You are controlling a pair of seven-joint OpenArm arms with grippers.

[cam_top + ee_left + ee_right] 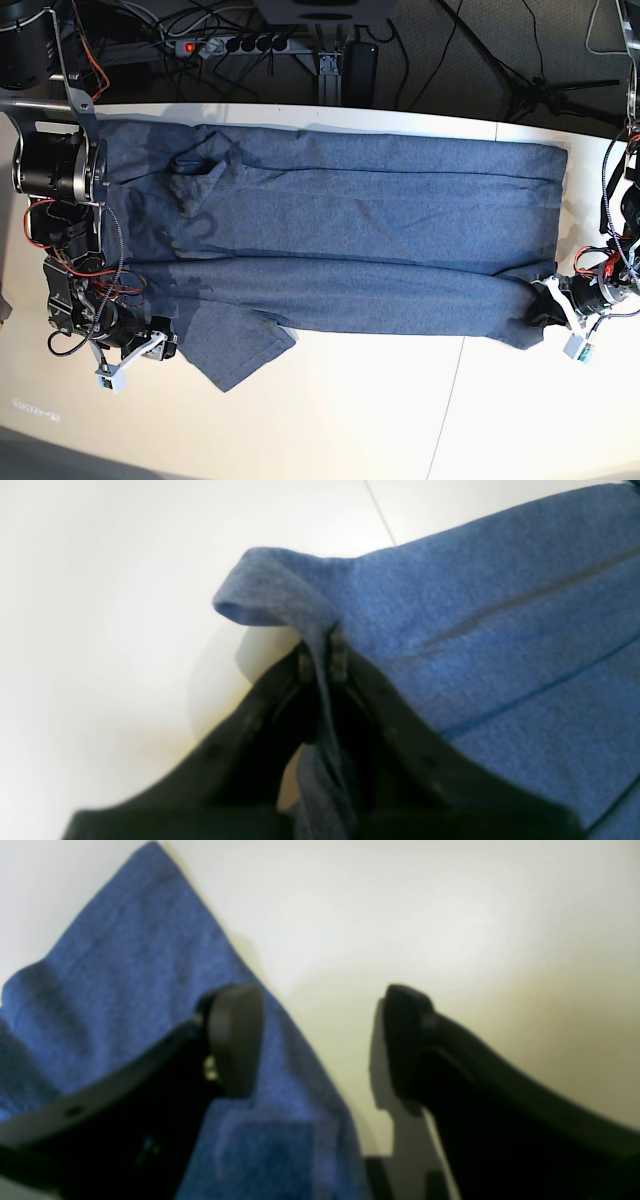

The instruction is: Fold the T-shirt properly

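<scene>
T-shirt point(350, 230) flat | left claw point(322, 662) pinching hem corner; right claw point(320, 1040) spread astride sleeve edge

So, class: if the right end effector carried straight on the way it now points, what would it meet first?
Probably the T-shirt: the open right end effector straddles the sleeve's edge, one finger over cloth, the other over bare table. Depth is unclear, so cloth or table might come first.

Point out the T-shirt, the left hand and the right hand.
T-shirt point(380, 210): base view, middle of the spread cloth.
Left hand point(322, 660): left wrist view, between fingertips pinching the shirt's edge.
Right hand point(320, 1040): right wrist view, gap between open fingers.
</scene>
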